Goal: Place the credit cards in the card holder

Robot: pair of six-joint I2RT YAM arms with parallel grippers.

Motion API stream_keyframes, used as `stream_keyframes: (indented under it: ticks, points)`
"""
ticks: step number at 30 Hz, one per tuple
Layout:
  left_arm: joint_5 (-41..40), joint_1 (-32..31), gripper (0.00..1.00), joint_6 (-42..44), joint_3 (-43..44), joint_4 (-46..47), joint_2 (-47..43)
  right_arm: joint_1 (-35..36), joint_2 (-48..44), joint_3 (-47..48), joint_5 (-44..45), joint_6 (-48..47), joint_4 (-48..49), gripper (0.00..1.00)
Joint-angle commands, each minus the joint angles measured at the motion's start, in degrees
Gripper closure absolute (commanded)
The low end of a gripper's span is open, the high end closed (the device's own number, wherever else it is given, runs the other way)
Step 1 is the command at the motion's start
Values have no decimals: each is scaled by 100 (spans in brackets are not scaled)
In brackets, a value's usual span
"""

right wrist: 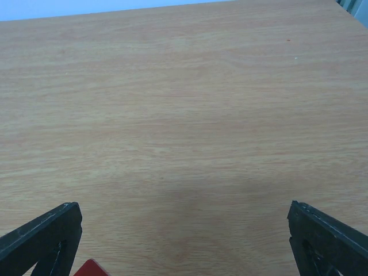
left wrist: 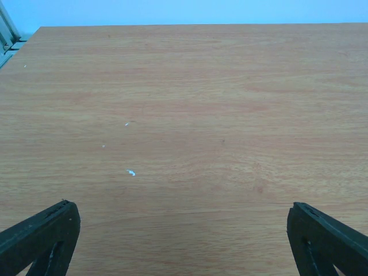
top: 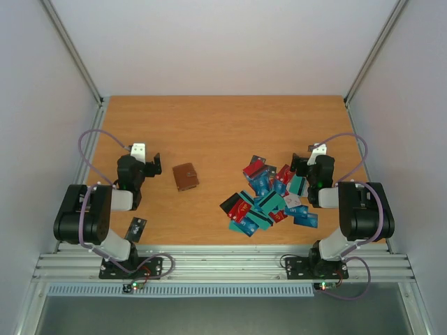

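left gripper (top: 151,166): fingers spread wide, released, nothing between them; poised above bare wood on the left part of the table, just left of the card holder.
right gripper (top: 302,165): fingers equally wide apart, released, gripping nothing; placed at the far right edge of the card heap.
card holder (top: 186,176): brown, roughly square, lying flat on the table left of centre; between the left gripper and the heap, touching neither.
credit cards (top: 269,199): loose overlapping heap right of centre, in teal, blue, red, black and white; well apart from the card holder.
stray card (top: 136,229): dark, alone near the front edge, close beside the left arm.
red card corner (right wrist: 89,269): visible at the bottom edge of the right wrist view, just inside that view's left finger.
table (top: 223,125): orange-brown wood grain; in the left wrist view, only bare grain with a few pale specks between the two dark fingers.
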Motion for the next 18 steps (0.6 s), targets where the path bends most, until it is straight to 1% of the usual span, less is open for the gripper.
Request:
stream_keyframes:
  ticks: [1, 18]
  points:
    - [-77, -17, 1, 11, 148, 510, 64, 28, 28, 90, -20, -81, 278, 2]
    - [-75, -17, 1, 21, 115, 569, 44, 28, 12, 80, -29, -87, 291, 1]
